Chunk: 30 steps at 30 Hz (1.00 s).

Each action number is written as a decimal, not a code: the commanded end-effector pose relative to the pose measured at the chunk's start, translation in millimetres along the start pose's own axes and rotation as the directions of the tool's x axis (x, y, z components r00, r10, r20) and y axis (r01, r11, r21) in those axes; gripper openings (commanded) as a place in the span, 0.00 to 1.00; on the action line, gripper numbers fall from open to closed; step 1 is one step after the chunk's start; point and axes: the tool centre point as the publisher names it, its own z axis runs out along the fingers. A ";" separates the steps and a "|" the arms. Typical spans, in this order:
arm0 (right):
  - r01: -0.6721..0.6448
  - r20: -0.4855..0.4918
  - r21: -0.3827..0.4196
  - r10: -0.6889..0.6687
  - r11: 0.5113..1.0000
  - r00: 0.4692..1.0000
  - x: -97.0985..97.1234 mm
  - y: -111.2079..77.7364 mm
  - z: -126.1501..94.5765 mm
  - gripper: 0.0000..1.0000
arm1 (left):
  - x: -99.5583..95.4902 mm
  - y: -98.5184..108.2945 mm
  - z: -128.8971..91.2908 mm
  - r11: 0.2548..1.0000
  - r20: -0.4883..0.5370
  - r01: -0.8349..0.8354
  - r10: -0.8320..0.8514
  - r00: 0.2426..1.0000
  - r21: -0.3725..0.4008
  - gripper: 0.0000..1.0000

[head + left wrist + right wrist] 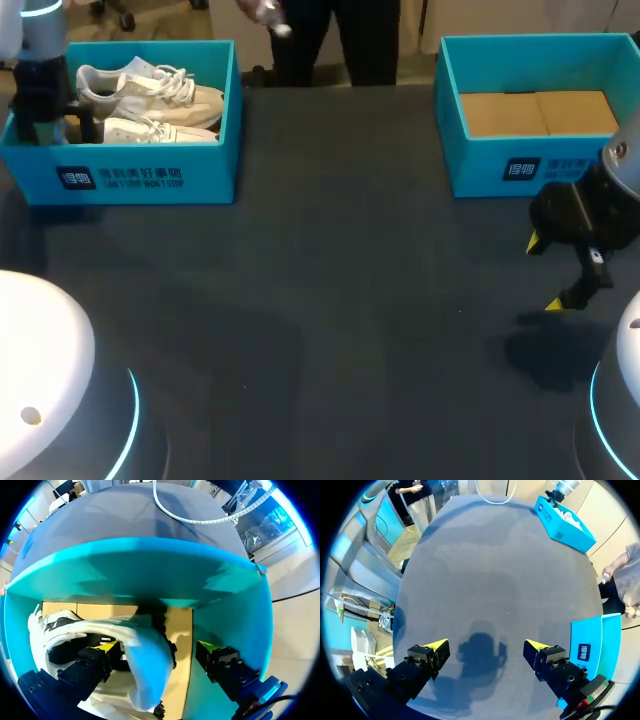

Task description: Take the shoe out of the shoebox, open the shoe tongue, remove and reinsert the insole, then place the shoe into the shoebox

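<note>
- Two white shoes lie side by side in the left box (pixel 205 165): the far shoe (pixel 150 88) and the near shoe (pixel 155 131). Their long axes run along the box, and the heels seem to point toward its left end.
- The left gripper (pixel 159 649) is down inside that end with its fingers spread. One shoe's white upper sits between them, and the outer finger is near the box wall, so nothing is pinched.
- The left arm is much the nearer one, so I judge the lift to be its job.
- The right gripper (pixel 545 273) hangs spread over the bare bench (pixel 330 300), well apart from the shoes.
- The right box (pixel 480 165) holds no shoe, which makes two boxes in all.
</note>
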 end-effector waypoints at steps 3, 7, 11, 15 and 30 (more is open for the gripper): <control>0.001 0.001 0.001 -0.001 1.000 1.000 0.5 -0.1 0.7 1.00 | 1.5 1.3 5.2 1.000 -0.006 0.011 -0.011 1.000 -0.002 0.97; 0.001 0.001 0.001 -0.001 1.000 1.000 0.5 -0.1 0.7 1.00 | 1.0 0.3 6.8 1.000 -0.010 0.019 -0.019 1.000 -0.002 0.79; 0.001 0.001 0.001 -0.001 1.000 1.000 0.5 -0.1 0.7 1.00 | -0.9 -1.6 11.3 1.000 -0.027 0.021 -0.021 0.999 0.004 0.74; 0.001 0.001 0.001 -0.001 1.000 1.000 0.5 -0.1 0.7 1.00 | -1.3 -1.8 13.5 1.000 -0.038 0.028 -0.027 0.999 0.010 0.00; 0.001 0.001 0.001 -0.001 1.000 1.000 0.5 -0.1 0.7 1.00 | 8.6 -5.7 2.6 0.999 -0.034 0.036 -0.036 0.999 0.015 0.00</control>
